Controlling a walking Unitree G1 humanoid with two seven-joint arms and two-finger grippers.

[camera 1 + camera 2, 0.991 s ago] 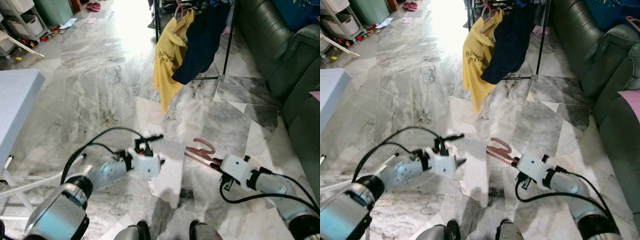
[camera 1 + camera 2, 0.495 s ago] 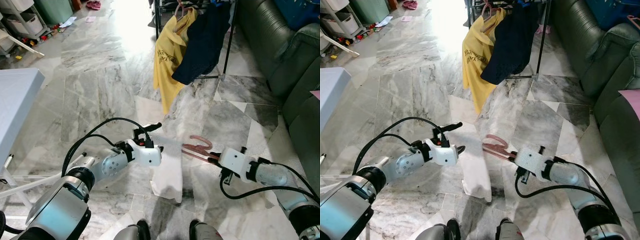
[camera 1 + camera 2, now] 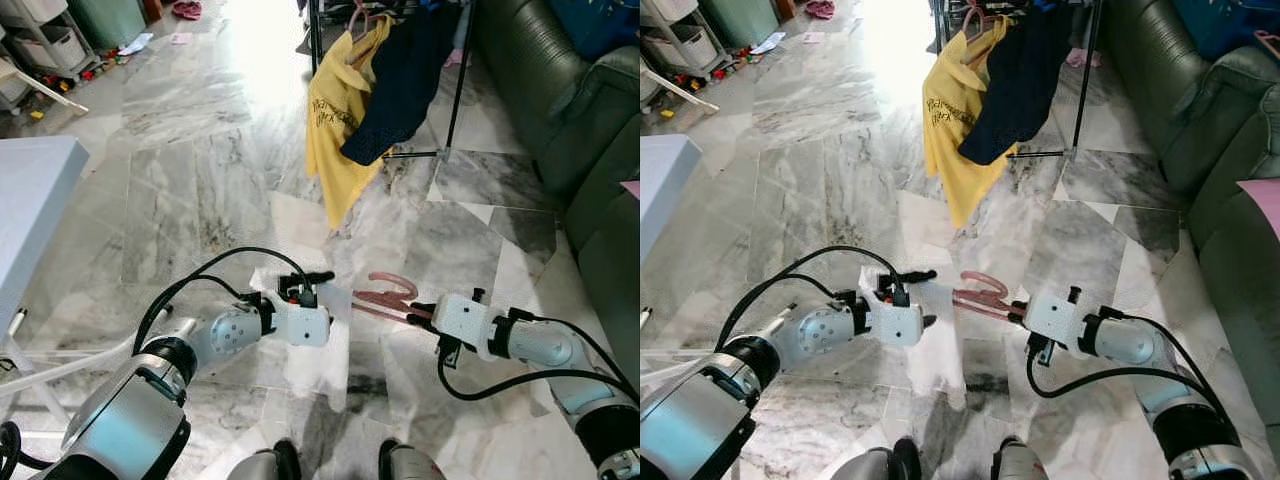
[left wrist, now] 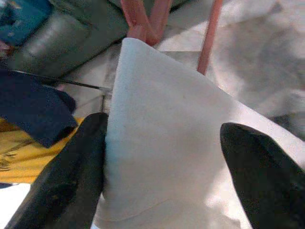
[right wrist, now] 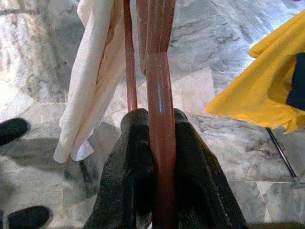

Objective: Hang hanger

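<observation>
**Hanger pinched on the right, cloth between the left fingers**

Your right gripper (image 5: pixel 159 143) has its two black fingers (image 5: pixel 126 167) pressed tight against the pink hanger (image 3: pixel 385 295) — the bar runs straight between them with no gap to either side. Your left gripper (image 4: pixel 162 157) is spread wide, one finger (image 4: pixel 71 171) against the edge of the white cloth (image 3: pixel 935 345) and the other near its far side, not clamped on it.

The hanger is held out level in front of you, low over the marble floor (image 3: pixel 200 170), one shoulder end pointing toward your left gripper. The white cloth hangs at your left gripper, draping down between the two arms.

Ahead of you stands a clothes rack (image 3: pixel 457 80) with a yellow shirt (image 3: pixel 335 120) and a dark garment (image 3: pixel 400 70) hanging on it, well apart from the hanger you hold. A dark green sofa (image 3: pixel 560 90) runs along your right — a pale table (image 3: pixel 35 190) sits at your left.
</observation>
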